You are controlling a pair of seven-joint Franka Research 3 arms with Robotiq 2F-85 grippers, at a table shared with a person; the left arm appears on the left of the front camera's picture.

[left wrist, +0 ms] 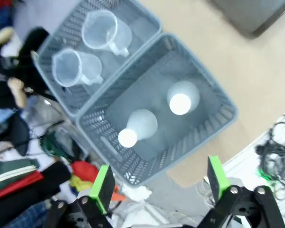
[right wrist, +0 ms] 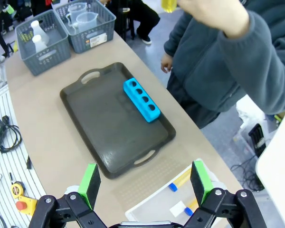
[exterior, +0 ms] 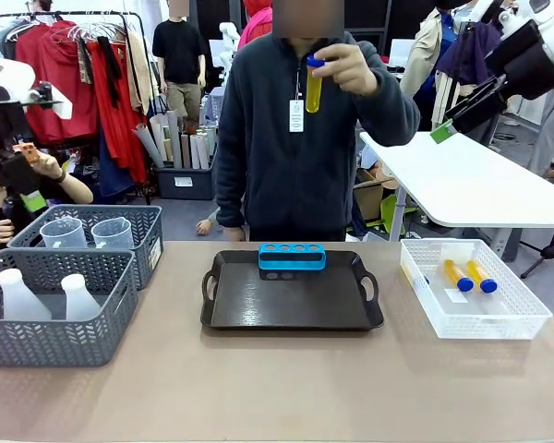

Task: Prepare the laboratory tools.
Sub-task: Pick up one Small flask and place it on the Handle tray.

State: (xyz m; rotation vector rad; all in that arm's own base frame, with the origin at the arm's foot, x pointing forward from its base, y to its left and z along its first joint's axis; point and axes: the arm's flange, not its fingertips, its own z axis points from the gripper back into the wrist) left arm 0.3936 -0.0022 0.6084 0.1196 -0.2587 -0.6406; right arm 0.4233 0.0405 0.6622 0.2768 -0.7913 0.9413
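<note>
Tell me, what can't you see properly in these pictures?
Right wrist view: the yellow tube in the person's hand is cut off by the top edge, so its cap is out of frame.
Right wrist view: the white bin runs off the bottom edge, so its tubes cannot be counted.
Front view: the print on the person's badge is too small to read.
Left wrist view: the flasks are blurred; any markings are lost.
</note>
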